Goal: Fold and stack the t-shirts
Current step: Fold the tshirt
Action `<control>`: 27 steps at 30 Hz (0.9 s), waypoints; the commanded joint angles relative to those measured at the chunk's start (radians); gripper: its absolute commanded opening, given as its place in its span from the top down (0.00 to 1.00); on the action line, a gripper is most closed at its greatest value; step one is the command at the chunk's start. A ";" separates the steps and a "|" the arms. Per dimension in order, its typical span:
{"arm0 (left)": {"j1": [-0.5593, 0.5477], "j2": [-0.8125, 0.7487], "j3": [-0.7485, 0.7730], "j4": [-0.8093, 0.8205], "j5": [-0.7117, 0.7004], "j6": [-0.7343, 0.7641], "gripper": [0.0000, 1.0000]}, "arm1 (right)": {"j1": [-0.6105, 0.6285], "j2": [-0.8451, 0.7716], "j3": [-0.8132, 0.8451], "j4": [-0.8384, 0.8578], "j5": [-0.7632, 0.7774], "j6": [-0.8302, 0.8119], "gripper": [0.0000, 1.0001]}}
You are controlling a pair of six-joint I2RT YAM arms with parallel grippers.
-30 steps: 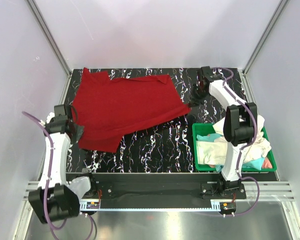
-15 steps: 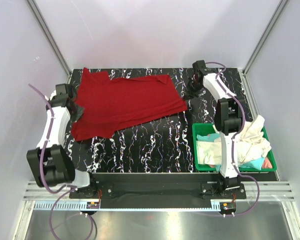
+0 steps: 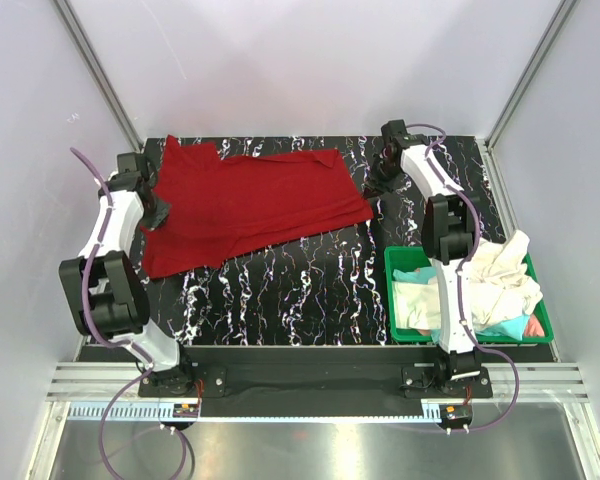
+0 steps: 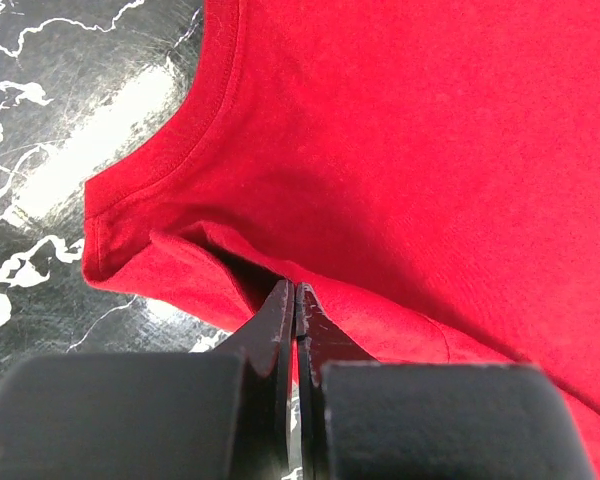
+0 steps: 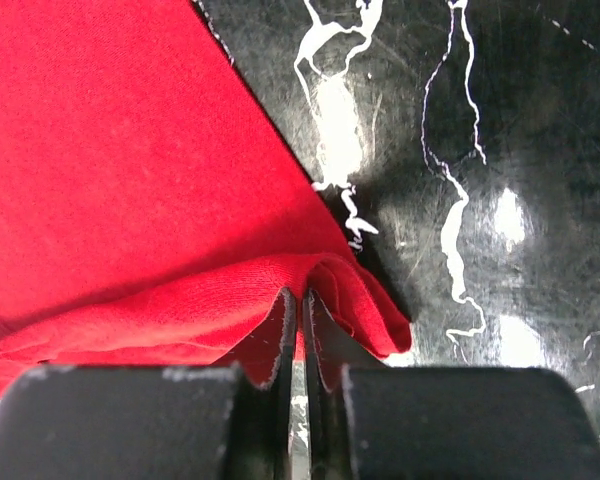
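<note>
A large deep red t-shirt (image 3: 250, 205) lies spread over the far left and middle of the black marbled table (image 3: 310, 290). My left gripper (image 3: 152, 208) is shut on the shirt's left edge near the collar (image 4: 180, 170), the cloth pinched between its jaws (image 4: 296, 300). My right gripper (image 3: 375, 188) is shut on the shirt's right corner (image 5: 370, 310), which bunches up around its jaws (image 5: 300, 305). Cream-white (image 3: 500, 270), teal (image 3: 410, 272) and pinkish (image 3: 532, 325) shirts lie piled in the bin.
A green plastic bin (image 3: 395, 300) stands at the near right, by the right arm's base. Grey walls and metal frame posts close the table on three sides. Bare marbled surface lies between the red shirt and the front edge.
Both grippers have moved toward the far side, pulling the red shirt's edges with them. The shirt's near left part has been drawn back and lies folded over and narrower.
</note>
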 commanded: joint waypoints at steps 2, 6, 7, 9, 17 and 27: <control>-0.001 0.042 0.064 0.023 -0.011 0.028 1.00 | 0.006 0.019 0.067 -0.013 -0.020 -0.004 0.92; 0.000 0.068 0.070 0.031 -0.019 0.031 1.00 | 0.006 0.051 0.103 -0.014 -0.028 -0.006 0.86; -0.001 0.075 0.072 0.033 -0.027 0.033 0.99 | 0.006 0.056 0.116 -0.013 -0.026 -0.006 0.84; 0.000 0.101 0.090 0.036 -0.034 0.056 0.87 | 0.005 0.080 0.138 0.001 -0.023 -0.015 0.75; 0.015 0.021 0.119 -0.046 -0.240 0.146 0.28 | -0.023 0.069 0.292 -0.143 0.050 -0.103 0.50; 0.095 -0.327 -0.355 0.106 -0.065 0.140 0.58 | -0.014 -0.278 -0.371 0.147 -0.037 -0.064 0.41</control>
